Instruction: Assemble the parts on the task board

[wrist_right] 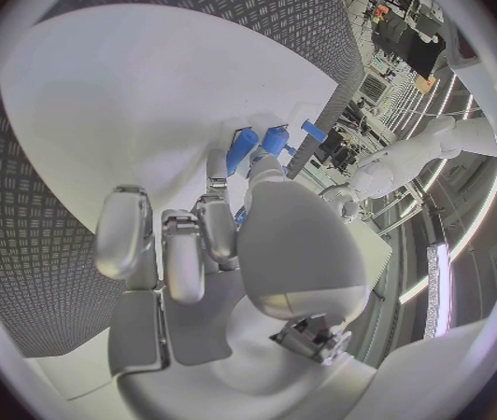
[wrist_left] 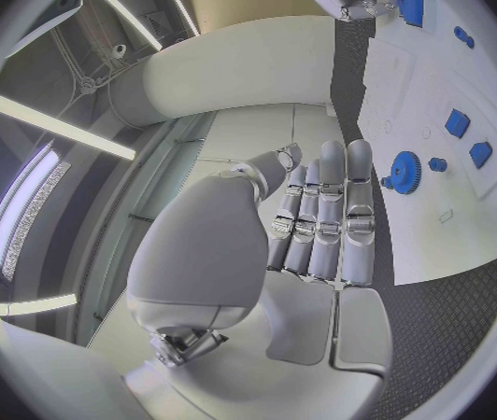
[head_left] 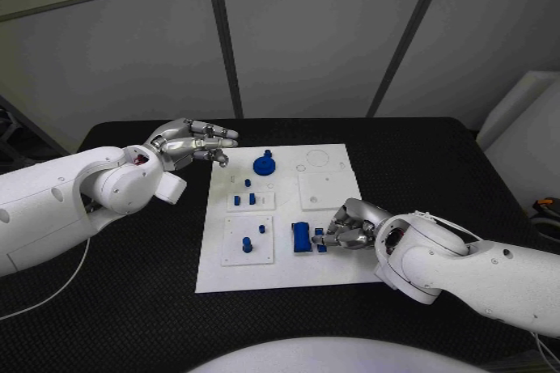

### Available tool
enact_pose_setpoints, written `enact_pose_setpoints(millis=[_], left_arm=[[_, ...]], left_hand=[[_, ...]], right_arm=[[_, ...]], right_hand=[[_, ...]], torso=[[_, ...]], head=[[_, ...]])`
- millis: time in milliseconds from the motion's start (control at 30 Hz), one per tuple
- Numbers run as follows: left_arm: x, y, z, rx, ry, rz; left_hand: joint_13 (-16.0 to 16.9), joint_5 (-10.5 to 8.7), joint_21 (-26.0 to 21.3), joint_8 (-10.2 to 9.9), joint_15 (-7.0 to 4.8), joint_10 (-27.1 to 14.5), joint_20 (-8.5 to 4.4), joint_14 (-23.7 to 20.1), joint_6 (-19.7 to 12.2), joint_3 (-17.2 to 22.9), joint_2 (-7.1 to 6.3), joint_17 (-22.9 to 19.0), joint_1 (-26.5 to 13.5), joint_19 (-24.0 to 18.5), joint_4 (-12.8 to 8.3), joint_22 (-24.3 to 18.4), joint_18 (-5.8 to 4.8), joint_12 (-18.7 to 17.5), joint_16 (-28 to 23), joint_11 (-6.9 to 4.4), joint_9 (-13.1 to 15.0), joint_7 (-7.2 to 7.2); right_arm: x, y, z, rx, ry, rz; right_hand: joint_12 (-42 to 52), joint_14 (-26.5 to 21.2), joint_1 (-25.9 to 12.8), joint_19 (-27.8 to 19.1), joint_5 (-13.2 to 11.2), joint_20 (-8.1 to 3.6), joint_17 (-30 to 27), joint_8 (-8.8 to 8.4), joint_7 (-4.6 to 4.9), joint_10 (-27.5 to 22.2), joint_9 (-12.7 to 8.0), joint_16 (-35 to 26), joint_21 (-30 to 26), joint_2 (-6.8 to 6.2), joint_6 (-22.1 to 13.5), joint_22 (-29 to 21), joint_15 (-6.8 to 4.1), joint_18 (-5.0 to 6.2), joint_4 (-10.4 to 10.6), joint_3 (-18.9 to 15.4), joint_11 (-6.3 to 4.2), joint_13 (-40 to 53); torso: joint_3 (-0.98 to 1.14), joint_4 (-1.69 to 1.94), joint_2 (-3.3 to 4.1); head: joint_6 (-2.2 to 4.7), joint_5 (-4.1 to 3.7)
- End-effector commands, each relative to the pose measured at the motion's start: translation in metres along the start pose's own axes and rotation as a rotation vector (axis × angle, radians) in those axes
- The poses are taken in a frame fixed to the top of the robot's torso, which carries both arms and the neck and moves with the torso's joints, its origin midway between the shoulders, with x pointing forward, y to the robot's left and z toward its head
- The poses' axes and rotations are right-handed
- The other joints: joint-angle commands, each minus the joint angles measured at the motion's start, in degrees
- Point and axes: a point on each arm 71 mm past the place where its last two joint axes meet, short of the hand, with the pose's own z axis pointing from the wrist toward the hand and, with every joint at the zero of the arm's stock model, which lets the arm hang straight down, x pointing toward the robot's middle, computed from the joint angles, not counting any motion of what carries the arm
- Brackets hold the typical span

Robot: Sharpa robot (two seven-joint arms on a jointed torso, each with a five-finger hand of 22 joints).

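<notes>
We see a matt white task board (head_left: 286,268) of smooth plastic, glossy blue plastic parts (head_left: 265,163), a rough textured black desk (head_left: 140,308), and silver metallic robot hands (head_left: 187,142).

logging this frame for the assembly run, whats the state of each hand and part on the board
left hand: raised beside the white task board's far left corner, fingers apart, holding nothing
right hand: fingers closed on the small blue piece beside the long blue block
long blue block: lying on the board, not gripped
round blue gear: lying flat on the board, untouched
small blue pegs: standing in the square insets, untouched
</notes>
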Motion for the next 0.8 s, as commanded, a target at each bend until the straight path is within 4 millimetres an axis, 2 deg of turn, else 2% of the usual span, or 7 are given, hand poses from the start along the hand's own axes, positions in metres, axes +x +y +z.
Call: enact_pose_setpoints(millis=[33, 500, 700, 800], left_arm=[[0.002, -0.001, 0.000, 0.003, 0.017, -0.006], [0.001, -0.001, 0.000, 0.001, 0.017, -0.006], [0.001, -0.001, 0.000, 0.000, 0.017, -0.006], [0.001, -0.001, 0.000, -0.001, 0.017, -0.006]], left_hand=[[0.0, 0.16, -0.2, 0.3, 0.17, -0.5, -0.03, -0.3, -0.3, 0.1, 0.17, -0.1, -0.5, -0.3, -0.3, 0.1, -0.33, 0.3, -0.1, -0.06, 0.0, 0.03], [0.0, 0.16, -0.2, 0.3, 0.17, -0.5, -0.03, -0.3, -0.3, 0.1, 0.17, -0.1, -0.5, -0.3, -0.3, 0.1, -0.33, 0.3, -0.1, -0.06, 0.0, 0.03], [0.0, 0.16, -0.2, 0.3, 0.17, -0.5, -0.03, -0.3, -0.3, 0.1, 0.17, -0.1, -0.5, -0.3, -0.3, 0.1, -0.33, 0.3, -0.1, -0.06, 0.0, 0.03], [0.0, 0.16, -0.2, 0.3, 0.17, -0.5, -0.03, -0.3, -0.3, 0.1, 0.17, -0.1, -0.5, -0.3, -0.3, 0.1, -0.33, 0.3, -0.1, -0.06, 0.0, 0.03]], right_arm=[[0.002, 0.004, -0.001, -0.021, 0.017, -0.005], [0.000, 0.004, -0.004, -0.042, 0.000, -0.013], [-0.003, 0.002, -0.011, -0.078, 0.011, -0.027], [-0.004, 0.000, -0.015, -0.090, 0.025, -0.038]], right_hand=[[0.3, 6.0, -1.4, 0.2, -0.9, 0.08, 15.1, 0.07, 0.38, 0.0, 0.2, 0.3, 0.1, 0.22, -0.1, 0.0, -0.30, -0.29, 0.0, -0.9, 0.22, 2.7], [0.3, 6.0, -3.2, 0.2, -3.4, 0.07, 15.1, 0.37, 0.33, 0.0, 0.6, 0.3, 0.1, 0.39, -0.3, 0.1, -0.32, -0.28, 0.0, -2.4, 0.19, 2.8], [0.0, 5.9, -1.2, 0.1, -3.9, 0.05, 15.0, 0.48, 0.33, -0.1, 0.8, 0.2, 0.0, 0.00, -0.6, 0.0, -0.34, -0.25, -0.5, -2.5, 0.18, 2.7], [0.0, 6.0, -0.2, 0.1, -5.0, 0.07, 15.0, 0.58, 0.38, -0.2, 1.0, 0.2, 0.0, -0.40, -0.7, 0.0, -0.31, -0.25, -0.7, -2.7, 0.22, 2.8]], torso=[[0.02, 0.01, -0.03], [0.02, -0.05, -0.02], [0.06, -0.05, -0.04], [0.02, -0.06, -0.12]], head=[[0.01, -0.05], [-0.06, 0.00], [-0.16, 0.00], [-0.16, -0.04]])
